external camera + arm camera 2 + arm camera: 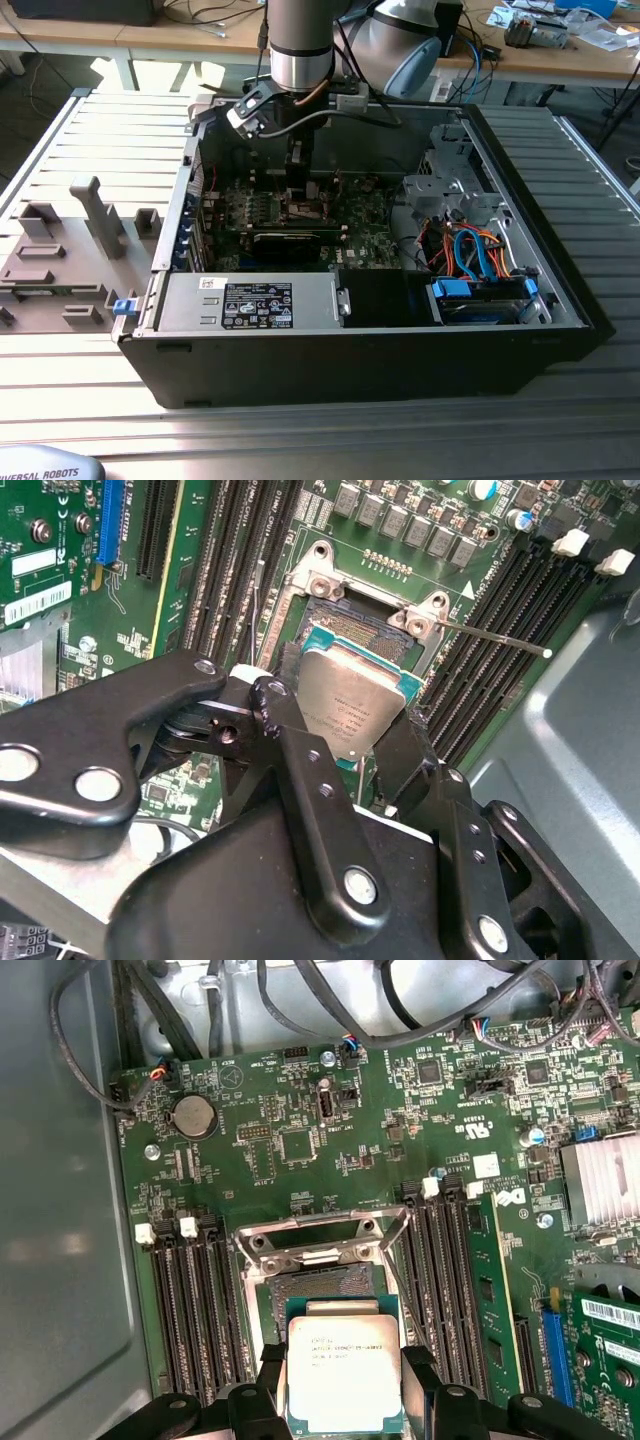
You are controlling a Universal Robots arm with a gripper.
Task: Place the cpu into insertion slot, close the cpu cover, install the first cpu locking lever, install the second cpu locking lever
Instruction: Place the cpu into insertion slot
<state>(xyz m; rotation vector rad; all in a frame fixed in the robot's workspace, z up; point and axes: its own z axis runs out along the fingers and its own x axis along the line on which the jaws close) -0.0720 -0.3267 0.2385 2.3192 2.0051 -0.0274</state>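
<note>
The cpu (345,1355) is clamped by two opposite edges between the fingers (270,1380) of the gripper (343,1385), which is closed just to the chip's width. We see the chip hanging partly over the insertion slot (322,1282), not seated (the dark contact field shows beyond it). To do this step well, we judge the chip should be level and square to the slot's rim, and meet the contacts without sliding across them. The cpu cover (300,1245) stands raised at the slot's edge away from the gripper, and a thin locking lever (490,638) juts out beside it, both close by. Black memory slots (190,1310) flank the socket.
</note>
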